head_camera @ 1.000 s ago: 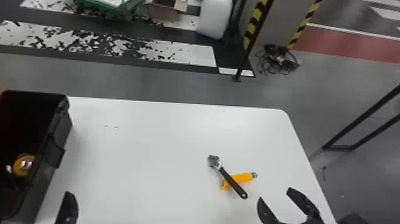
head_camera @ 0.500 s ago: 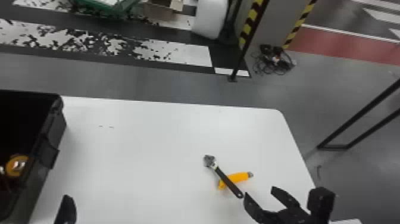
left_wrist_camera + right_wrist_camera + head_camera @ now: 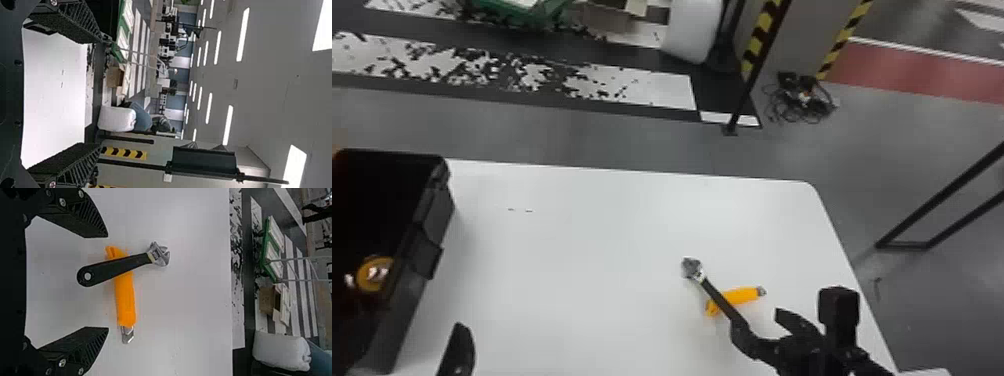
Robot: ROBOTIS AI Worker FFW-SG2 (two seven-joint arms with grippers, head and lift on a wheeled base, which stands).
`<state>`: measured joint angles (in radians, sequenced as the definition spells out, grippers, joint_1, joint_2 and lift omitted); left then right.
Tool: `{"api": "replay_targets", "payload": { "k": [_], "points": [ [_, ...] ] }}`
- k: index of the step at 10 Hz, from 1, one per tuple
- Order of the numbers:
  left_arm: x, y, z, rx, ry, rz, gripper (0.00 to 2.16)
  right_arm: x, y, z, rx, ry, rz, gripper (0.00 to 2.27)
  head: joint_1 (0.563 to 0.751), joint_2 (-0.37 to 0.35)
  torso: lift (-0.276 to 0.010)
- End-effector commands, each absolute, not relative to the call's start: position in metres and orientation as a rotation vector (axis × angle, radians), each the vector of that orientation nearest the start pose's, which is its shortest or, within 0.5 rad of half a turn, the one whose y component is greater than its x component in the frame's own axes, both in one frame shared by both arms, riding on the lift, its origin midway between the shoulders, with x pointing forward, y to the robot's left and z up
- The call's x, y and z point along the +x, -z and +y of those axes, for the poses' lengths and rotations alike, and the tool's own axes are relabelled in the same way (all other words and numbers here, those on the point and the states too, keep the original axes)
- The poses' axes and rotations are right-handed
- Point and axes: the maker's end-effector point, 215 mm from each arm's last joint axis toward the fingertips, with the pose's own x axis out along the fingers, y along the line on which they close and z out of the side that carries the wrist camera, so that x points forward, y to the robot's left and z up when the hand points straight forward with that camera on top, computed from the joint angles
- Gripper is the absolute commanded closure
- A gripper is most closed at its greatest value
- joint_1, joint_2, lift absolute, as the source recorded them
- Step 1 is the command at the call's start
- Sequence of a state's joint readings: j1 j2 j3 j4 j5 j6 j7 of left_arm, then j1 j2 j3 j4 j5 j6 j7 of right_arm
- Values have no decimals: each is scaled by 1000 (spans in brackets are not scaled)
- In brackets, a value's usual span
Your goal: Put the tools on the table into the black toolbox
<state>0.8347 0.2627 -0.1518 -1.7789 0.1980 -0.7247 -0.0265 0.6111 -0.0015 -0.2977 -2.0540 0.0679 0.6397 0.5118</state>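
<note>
with the right gripper (image 3: 107, 282), the nearer one, wide and empty, the wrench (image 3: 113, 270) lies just ahead, long axis running away from it, over the crosswise knife (image 3: 126, 301).

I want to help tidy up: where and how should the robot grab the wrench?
Probably by the black handle of the wrench, near the end with the hole. The right gripper could come from above, its open fingers closing on the two long sides, because the handle is long and thin. That end sticks out past the yellow cutter underneath.
</note>
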Motion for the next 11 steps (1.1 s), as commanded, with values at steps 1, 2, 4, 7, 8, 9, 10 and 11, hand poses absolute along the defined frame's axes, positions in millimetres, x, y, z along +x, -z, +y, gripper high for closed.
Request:
{"api": "replay_targets", "payload": {
  "k": [1,2,4,7,8,9,10,11],
  "points": [
    [281,391,203,-100,203,-61,53,309,546,-290,55,-172,820,188,695,-209,-39],
    [281,391,203,-99,204,-60,53,313,549,-286,38,-168,840,188,695,-193,-39],
    [285,391,205,-100,205,-63,53,318,554,-286,22,-136,880,191,695,-168,-39],
    [286,393,205,-99,206,-58,56,323,559,-288,27,-105,954,215,695,-161,-39],
    [286,393,206,-100,206,-61,56,322,560,-288,23,-101,969,215,695,-161,-39],
    [286,393,206,-100,205,-59,56,324,559,-287,24,-101,969,225,695,-161,-39],
    [286,393,206,-100,205,-59,56,325,559,-287,26,-99,970,319,695,-162,-39],
    [286,393,205,-102,206,-59,56,326,558,-288,26,-98,969,346,695,-161,-39]
  ]
}}
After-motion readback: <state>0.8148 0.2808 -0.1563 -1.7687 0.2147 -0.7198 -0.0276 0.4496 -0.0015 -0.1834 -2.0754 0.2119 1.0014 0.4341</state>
